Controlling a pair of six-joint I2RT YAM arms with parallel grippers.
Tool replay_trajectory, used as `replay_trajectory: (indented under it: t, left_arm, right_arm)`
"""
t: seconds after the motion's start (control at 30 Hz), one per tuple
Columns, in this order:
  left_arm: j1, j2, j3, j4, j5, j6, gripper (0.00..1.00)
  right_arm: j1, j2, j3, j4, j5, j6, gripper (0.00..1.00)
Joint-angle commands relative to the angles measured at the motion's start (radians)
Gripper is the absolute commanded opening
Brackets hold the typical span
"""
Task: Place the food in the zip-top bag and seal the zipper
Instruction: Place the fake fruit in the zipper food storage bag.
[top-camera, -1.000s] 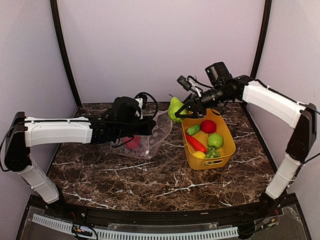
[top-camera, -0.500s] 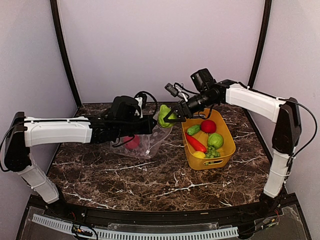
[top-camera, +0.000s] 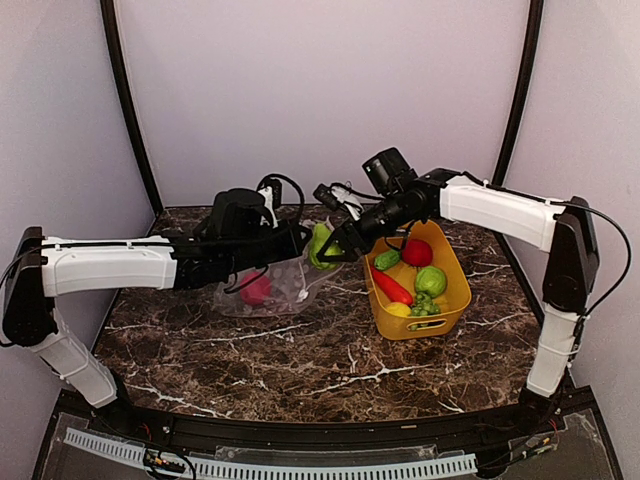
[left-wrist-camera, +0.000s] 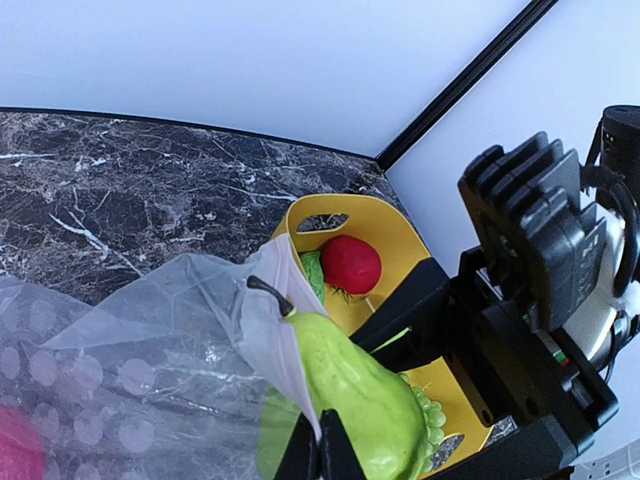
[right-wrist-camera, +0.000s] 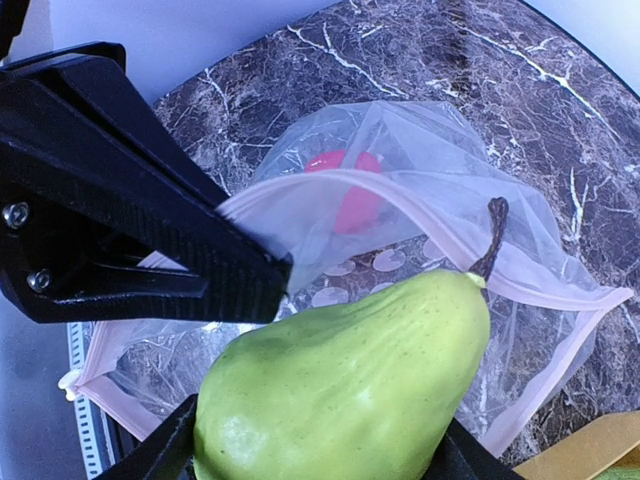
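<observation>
My left gripper (top-camera: 298, 246) (left-wrist-camera: 320, 447) is shut on the upper lip of the zip-top bag (top-camera: 275, 285) (left-wrist-camera: 130, 370) and holds its mouth raised and open. The pale pink zipper (right-wrist-camera: 330, 187) runs along that lip. A red piece of food (top-camera: 256, 290) (right-wrist-camera: 352, 203) lies inside the bag. My right gripper (top-camera: 330, 243) (right-wrist-camera: 315, 455) is shut on a green pear (top-camera: 320, 243) (left-wrist-camera: 365, 395) (right-wrist-camera: 345, 375), stem toward the bag, right at the bag's mouth beside the left fingertips (right-wrist-camera: 270, 268).
The yellow basket (top-camera: 456, 270) (left-wrist-camera: 385, 212) stands right of the bag. It holds a red pepper (top-camera: 392, 287), a cucumber (top-camera: 387, 259), a red round fruit (top-camera: 417, 252) (left-wrist-camera: 350, 263), a green round one (top-camera: 431, 281), grapes (top-camera: 424, 304) and a yellow piece (top-camera: 398, 309).
My right arm has carried the pear leftward and down from over the basket's rim to the bag's mouth. The left arm has risen slightly, lifting the bag's lip.
</observation>
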Motion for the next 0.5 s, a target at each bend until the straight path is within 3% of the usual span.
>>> replay_trajectory:
  t: [0.0,0.17,0.47]
  left_arm:
    - [0.002,-0.020,-0.015,0.052,0.001,-0.029,0.01]
    - [0.003,-0.018,-0.022,0.018,-0.033,-0.006,0.01]
    - [0.003,-0.024,-0.020,-0.116,-0.076,0.076,0.01]
  right_arm:
    - [0.023,0.025,0.029,-0.003,0.050,-0.004,0.73]
    - [0.022,-0.022,0.026,-0.027,0.010,-0.029,0.92]
    - [-0.044,-0.196,-0.011,-0.096,0.075,-0.121,0.91]
